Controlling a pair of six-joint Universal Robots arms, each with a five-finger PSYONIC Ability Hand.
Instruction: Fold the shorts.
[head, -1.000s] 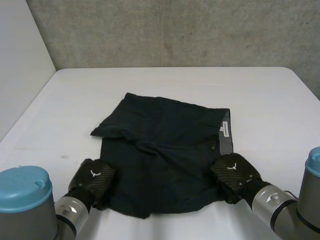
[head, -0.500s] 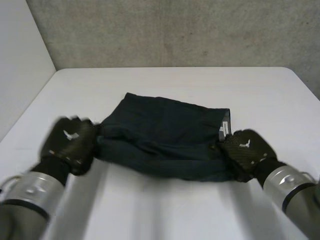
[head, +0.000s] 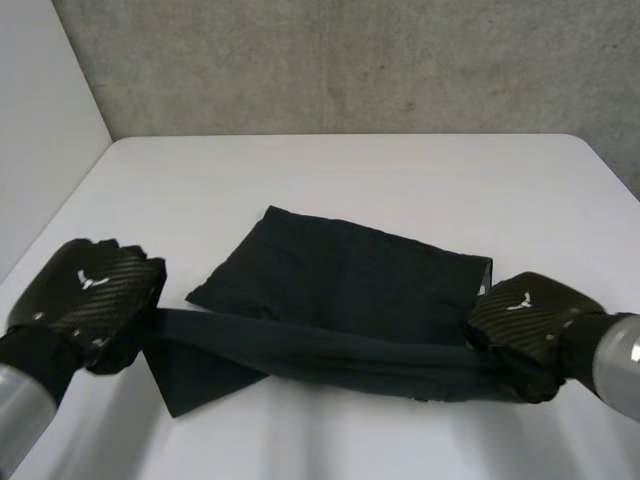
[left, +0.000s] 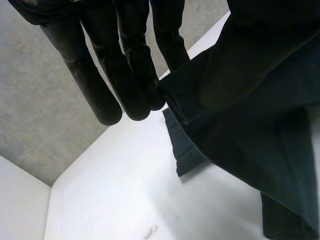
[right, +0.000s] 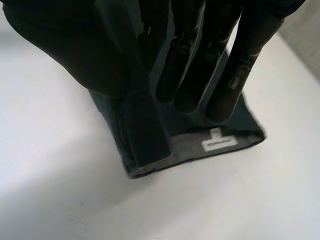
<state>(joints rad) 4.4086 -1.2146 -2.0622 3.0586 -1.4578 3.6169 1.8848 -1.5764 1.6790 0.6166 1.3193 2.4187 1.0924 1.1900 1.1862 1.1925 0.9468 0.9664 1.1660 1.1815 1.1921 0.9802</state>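
Head view: white table (head: 350, 165); dark shorts (head: 340, 265) mid-table, near edge lifted, strung between hands. Finger-thumb pinch: left hand (head: 88, 298) at leg-hem end, right hand (head: 525, 318) at waistband end (white label (right: 219, 144) nearby). Judgement: cloth light, limp, sags mid-span; best held at edge corners.

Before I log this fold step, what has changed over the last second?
The left robot hand and right robot hand, pinching the dark blue cloth shorts by their near edge, raised it off the white table and pulled it taut between them. The far half stayed flat.
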